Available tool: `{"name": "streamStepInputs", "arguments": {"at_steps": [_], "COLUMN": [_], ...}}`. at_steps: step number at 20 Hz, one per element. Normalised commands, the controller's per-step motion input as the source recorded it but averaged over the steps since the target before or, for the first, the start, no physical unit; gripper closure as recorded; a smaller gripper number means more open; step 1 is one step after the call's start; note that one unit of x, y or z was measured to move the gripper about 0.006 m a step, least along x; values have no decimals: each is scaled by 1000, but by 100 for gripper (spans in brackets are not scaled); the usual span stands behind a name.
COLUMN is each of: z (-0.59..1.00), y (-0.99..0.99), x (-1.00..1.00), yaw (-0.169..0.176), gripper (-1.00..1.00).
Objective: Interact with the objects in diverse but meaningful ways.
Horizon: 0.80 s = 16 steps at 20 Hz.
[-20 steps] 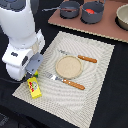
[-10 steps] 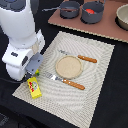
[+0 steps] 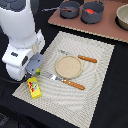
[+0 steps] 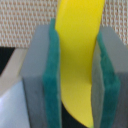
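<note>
Here, the end effector (image 4: 76, 75) grips the banana (image 4: 80, 60) beside the yellow box (image 3: 34, 87).

On the placemat (image 3: 95, 75), the plate (image 3: 68, 66) lies between fork (image 3: 80, 58) and knife (image 3: 64, 81), the box (image 3: 33, 87) at the exterior view's left.

Smooth plastic banana (image 4: 79, 55), woven mat (image 3: 95, 75)

Tan plate (image 3: 68, 66) on placemat (image 3: 95, 95); fork (image 3: 80, 57), knife (image 3: 65, 81) flanking.
</note>
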Motion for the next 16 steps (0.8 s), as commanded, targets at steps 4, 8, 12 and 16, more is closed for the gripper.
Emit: {"name": "streamStepInputs", "arguments": {"at_steps": [4, 8, 12, 16], "z": [954, 714, 577, 544], "y": [400, 404, 541, 659], "x": [-48, 9, 74, 51], "yaw": [-2, -15, -10, -6], "gripper": [100, 100, 100, 100]}}
